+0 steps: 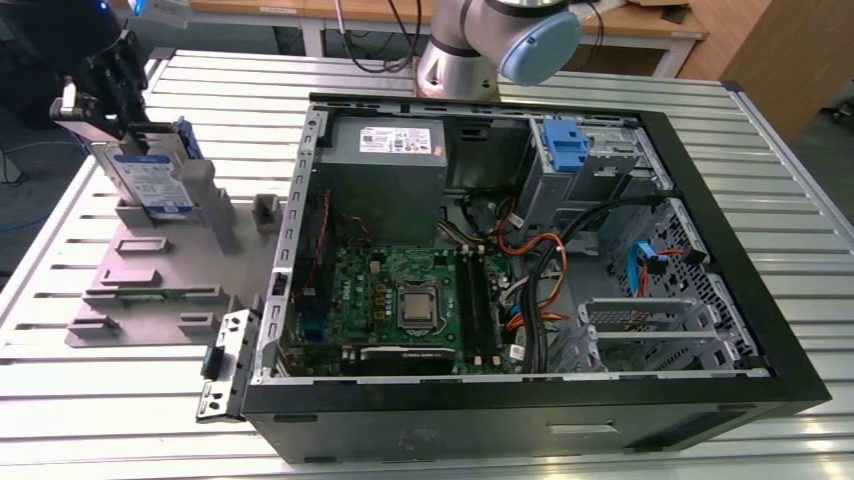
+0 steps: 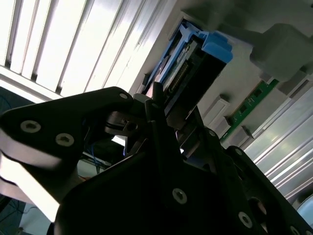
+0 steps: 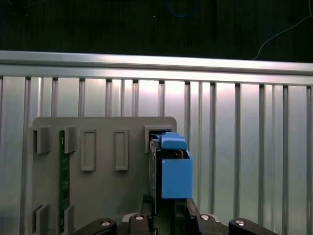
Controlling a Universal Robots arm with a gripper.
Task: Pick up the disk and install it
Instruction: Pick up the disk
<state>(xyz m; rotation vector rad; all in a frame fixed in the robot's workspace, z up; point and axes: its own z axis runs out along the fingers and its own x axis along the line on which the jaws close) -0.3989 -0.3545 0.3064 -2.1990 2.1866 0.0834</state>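
Note:
The disk (image 1: 144, 178) stands on edge in the grey stand (image 1: 150, 268) at the exterior view's left, its white-and-blue label facing the camera and its blue bracket (image 1: 188, 140) along the side. My gripper (image 1: 114, 118) comes down over the disk's top end. In both wrist views the black fingers (image 2: 155, 105) sit on either side of the disk (image 2: 188, 73) and press against its faces. The disk's thin edge (image 3: 155, 166) and blue bracket (image 3: 176, 176) run from my gripper (image 3: 168, 211) down to the stand's slot (image 3: 149, 133).
An open computer case (image 1: 787, 330) lies to the exterior view's right of the stand, with motherboard, cables and a drive bay holding a blue bracket (image 1: 567, 150). The arm's base (image 1: 461, 60) stands behind the case. A green circuit strip (image 3: 62, 181) lies in the stand. Everything rests on a slatted metal table (image 1: 120, 390).

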